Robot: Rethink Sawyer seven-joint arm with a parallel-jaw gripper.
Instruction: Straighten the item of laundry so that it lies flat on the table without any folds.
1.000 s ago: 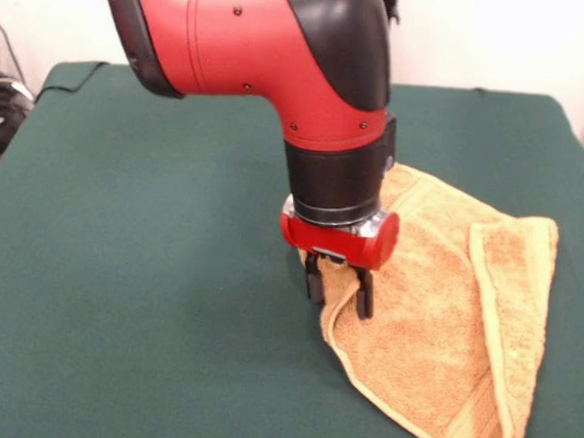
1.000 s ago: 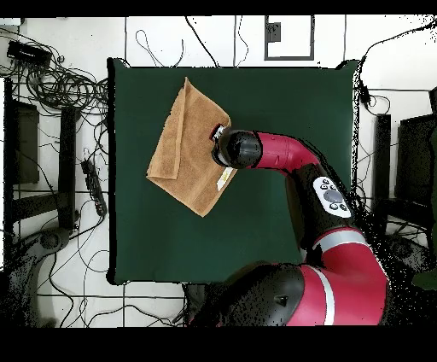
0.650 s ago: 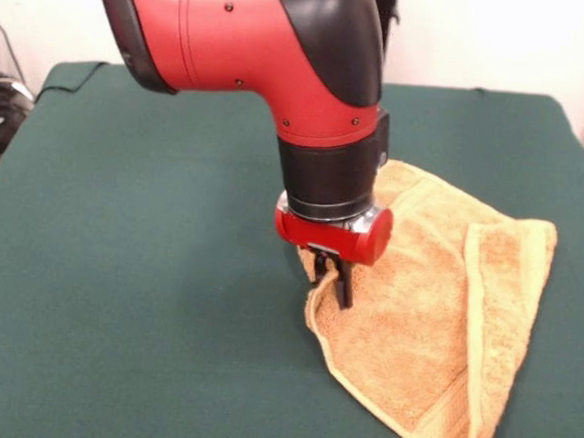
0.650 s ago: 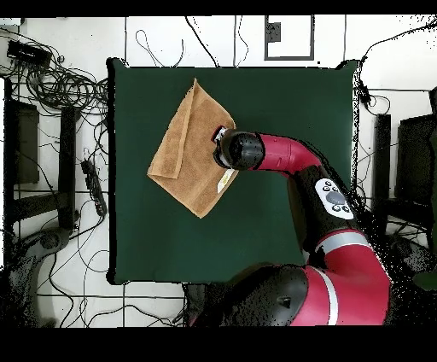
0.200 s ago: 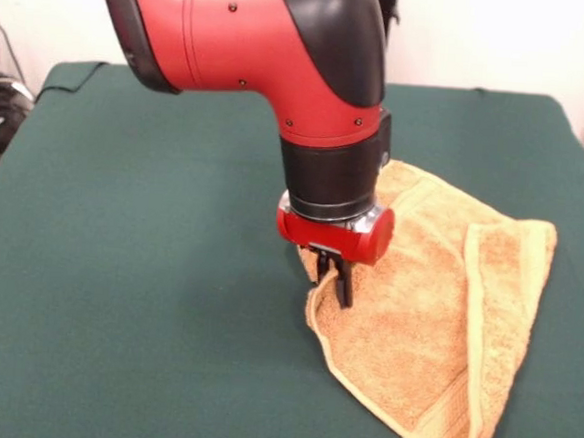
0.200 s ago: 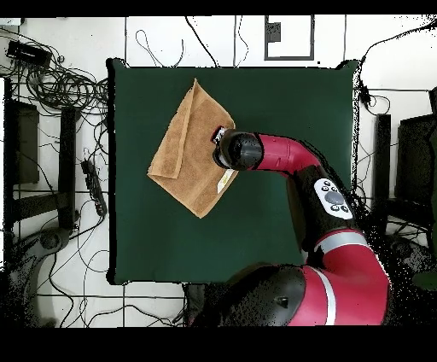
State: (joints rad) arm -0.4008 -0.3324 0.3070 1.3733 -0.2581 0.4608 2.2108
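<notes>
Towel edge pinched on the green desk

Nearest us in the front view, we see the orange-tan towel lying on the desk, one side folded over in a long strip. Just beyond its near-left edge our gripper stands upright, fingers drawn tight together on a raised ridge of the cloth. Behind it, the red arm rises.
</notes>
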